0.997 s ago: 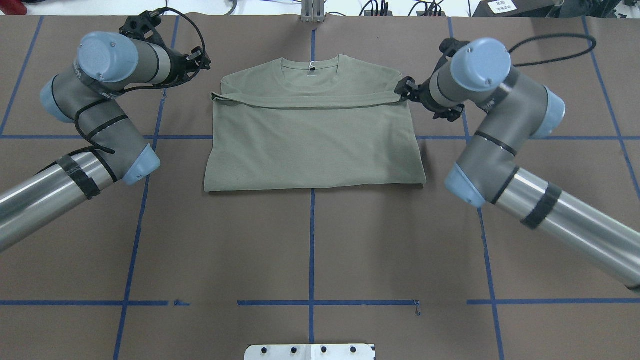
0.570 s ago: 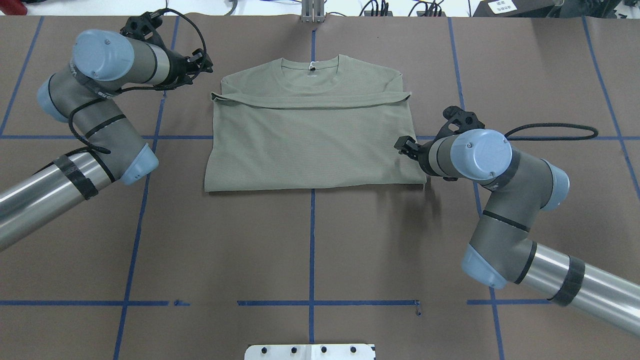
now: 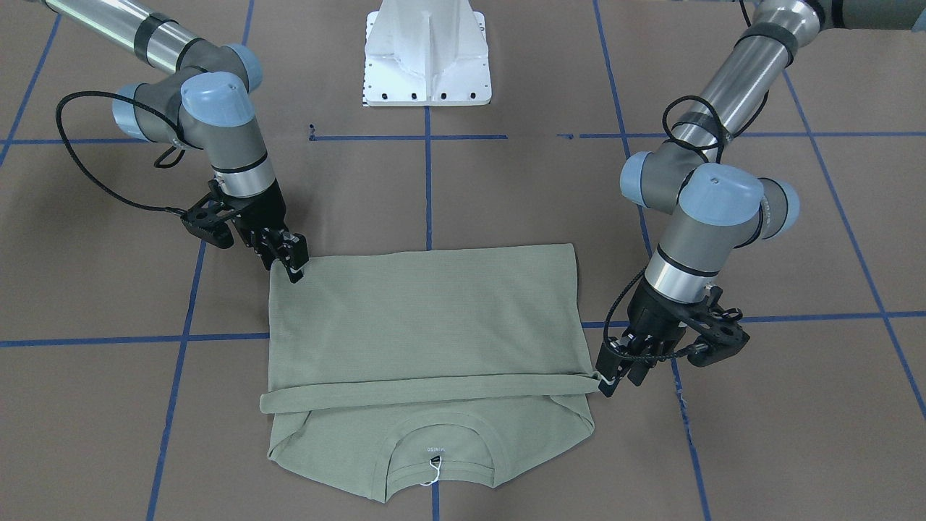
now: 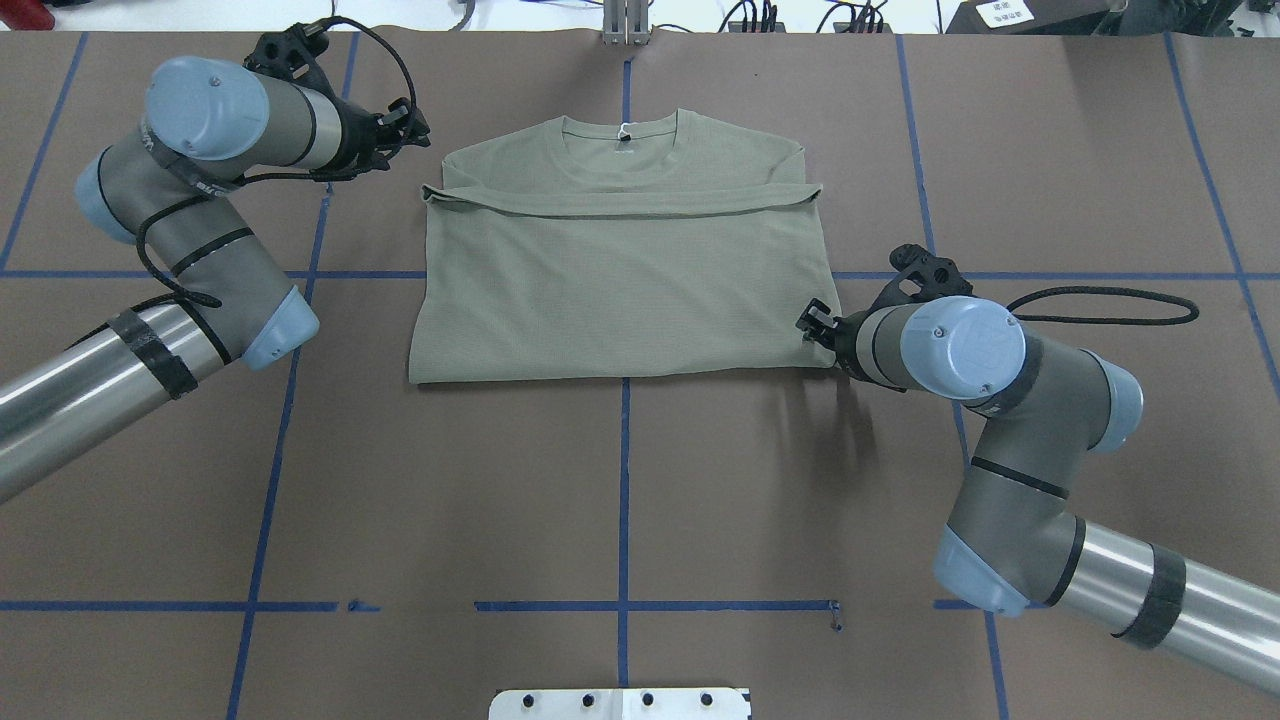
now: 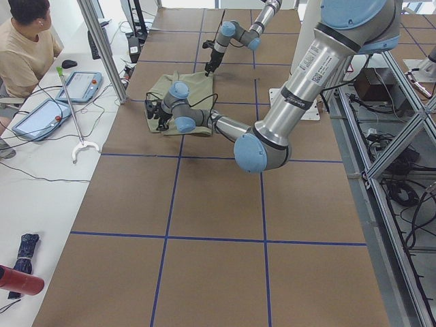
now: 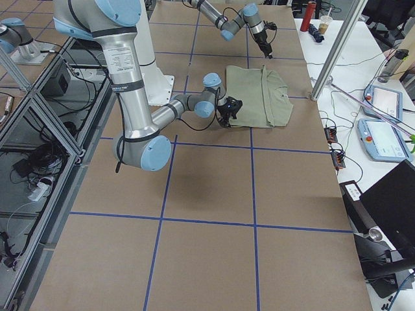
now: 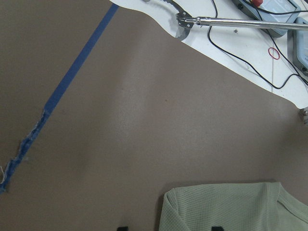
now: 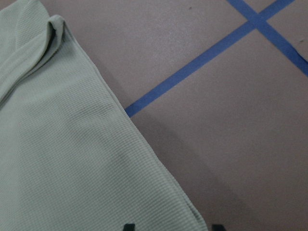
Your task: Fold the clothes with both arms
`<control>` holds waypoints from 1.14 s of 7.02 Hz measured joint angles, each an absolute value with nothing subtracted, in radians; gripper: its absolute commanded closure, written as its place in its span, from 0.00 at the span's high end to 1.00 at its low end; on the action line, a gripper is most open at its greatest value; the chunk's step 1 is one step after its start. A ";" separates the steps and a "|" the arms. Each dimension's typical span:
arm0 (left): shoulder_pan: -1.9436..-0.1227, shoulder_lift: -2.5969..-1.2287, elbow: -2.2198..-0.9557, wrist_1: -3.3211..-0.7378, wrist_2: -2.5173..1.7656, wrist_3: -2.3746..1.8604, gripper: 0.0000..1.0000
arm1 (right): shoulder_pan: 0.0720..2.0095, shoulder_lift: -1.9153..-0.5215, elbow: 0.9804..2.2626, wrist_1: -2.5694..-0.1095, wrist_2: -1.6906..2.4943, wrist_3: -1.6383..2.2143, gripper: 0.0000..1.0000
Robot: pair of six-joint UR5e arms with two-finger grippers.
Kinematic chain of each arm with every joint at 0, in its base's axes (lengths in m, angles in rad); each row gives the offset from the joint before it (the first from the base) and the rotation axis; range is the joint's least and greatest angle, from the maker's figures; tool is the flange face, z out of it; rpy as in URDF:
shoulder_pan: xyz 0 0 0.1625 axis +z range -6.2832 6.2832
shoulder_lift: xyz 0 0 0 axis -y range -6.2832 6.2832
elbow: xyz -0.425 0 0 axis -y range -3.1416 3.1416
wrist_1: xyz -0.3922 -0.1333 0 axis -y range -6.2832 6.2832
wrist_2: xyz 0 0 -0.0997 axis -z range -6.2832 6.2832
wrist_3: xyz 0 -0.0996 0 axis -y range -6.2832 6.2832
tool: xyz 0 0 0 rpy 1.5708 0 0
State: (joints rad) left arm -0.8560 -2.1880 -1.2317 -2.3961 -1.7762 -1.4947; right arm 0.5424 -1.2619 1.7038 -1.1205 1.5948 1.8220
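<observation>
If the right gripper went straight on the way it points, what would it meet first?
Probably the shirt: in the wrist view its side edge lies just ahead of the right gripper. Depth unclear.

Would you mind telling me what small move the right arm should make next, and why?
Probably ease the right gripper down and shut it on the corner of the shirt nearest it. Its jaws stand open, and its wrist view shows that folded corner lying just between the fingertips, not yet gripped.
</observation>
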 measured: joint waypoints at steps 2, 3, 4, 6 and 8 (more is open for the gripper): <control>-0.855 -2.191 -1.231 -2.395 -1.776 -1.497 0.65 | 0.542 -1.274 1.726 -1.134 1.602 1.823 0.00; -0.855 -2.193 -1.232 -2.394 -1.776 -1.499 0.65 | 0.542 -1.289 1.747 -1.136 1.612 1.822 0.00; -0.855 -2.194 -1.236 -2.393 -1.777 -1.500 0.65 | 0.537 -1.320 1.798 -1.147 1.631 1.823 0.00; -0.855 -2.177 -1.310 -2.385 -1.863 -1.504 0.65 | 0.472 -1.411 2.004 -1.280 1.679 1.836 0.00; -0.841 -2.131 -1.423 -2.383 -1.986 -1.553 0.74 | 0.295 -1.454 2.175 -1.460 1.753 1.970 0.00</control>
